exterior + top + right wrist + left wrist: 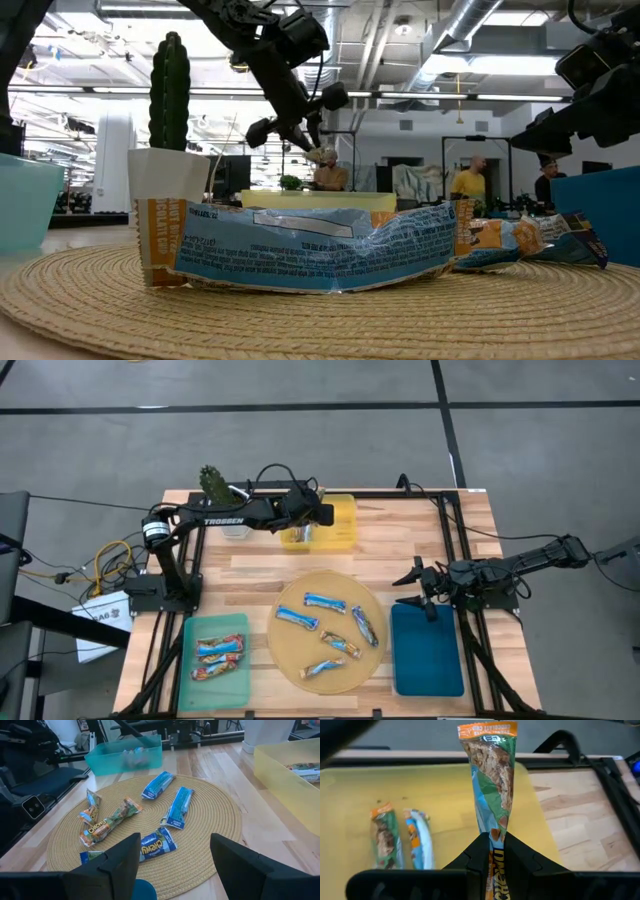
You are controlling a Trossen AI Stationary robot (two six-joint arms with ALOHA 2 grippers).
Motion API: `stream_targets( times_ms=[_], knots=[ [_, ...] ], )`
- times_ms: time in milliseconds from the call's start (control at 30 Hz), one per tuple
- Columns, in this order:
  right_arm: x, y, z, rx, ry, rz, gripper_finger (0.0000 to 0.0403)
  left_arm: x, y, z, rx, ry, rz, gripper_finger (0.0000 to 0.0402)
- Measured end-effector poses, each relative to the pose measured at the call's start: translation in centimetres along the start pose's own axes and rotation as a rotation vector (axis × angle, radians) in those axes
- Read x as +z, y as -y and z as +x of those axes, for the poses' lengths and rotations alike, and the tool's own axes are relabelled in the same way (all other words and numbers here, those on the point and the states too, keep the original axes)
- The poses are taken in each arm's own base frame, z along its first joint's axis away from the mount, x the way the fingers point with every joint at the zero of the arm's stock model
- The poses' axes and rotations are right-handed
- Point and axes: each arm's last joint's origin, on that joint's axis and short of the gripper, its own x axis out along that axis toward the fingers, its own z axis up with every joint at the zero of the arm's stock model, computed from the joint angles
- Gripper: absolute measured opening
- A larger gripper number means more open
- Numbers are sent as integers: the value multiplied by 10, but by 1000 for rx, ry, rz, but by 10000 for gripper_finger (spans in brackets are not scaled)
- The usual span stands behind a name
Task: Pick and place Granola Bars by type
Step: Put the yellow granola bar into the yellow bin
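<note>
My left gripper (pixel 308 526) hangs over the yellow tray (pixel 342 510) at the table's far side, shut on a green, blue and orange granola bar (pixel 492 780). Two more bars (pixel 385 837) (pixel 417 842) lie flat on that tray's floor. Several blue-white and brownish bars (pixel 325 601) lie on the round woven mat (pixel 290 655) in the middle. The teal tray (pixel 232 622) at the near left holds a few bars (pixel 218 650). My right gripper (pixel 418 588) waits open at the right, beside the blue tray (pixel 427 655). My left gripper pinches the bar near one end (pixel 495 834) between its two fingers (pixel 477 852). The fingers slant downward from the table's left, and the bar runs on along them, past their tips. The bar's free end (pixel 487 730) stands out over the yellow tray, clear of its floor.
A cactus in a white pot stands at the far left, close to my left arm. A black frame (pixel 455 530) runs round the tabletop. People show in the room beyond the table (pixel 466 180).
</note>
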Motion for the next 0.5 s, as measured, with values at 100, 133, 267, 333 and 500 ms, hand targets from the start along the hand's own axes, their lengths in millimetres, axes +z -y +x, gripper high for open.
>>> stream_targets(
  times_ms=[100, 133, 267, 333, 500],
  knots=[
    [0, 0, 0, 0, 0, 0, 234, -2, -3, 0, 29, -22, -10, 38],
    [0, 0, 0, 0, 0, 0, 234, -4, -4, 2, 42, -30, -13, 38],
    [0, 0, 0, 0, 0, 0, 234, -11, -7, 10, 67, -73, -36, 38],
    [0, 0, 0, 0, 2, 0, 234, -16, -8, 16, 63, -122, -44, 38],
    [0, 0, 0, 0, 1, 0, 234, -28, -12, 32, 90, -171, -58, 38]
  ],
)
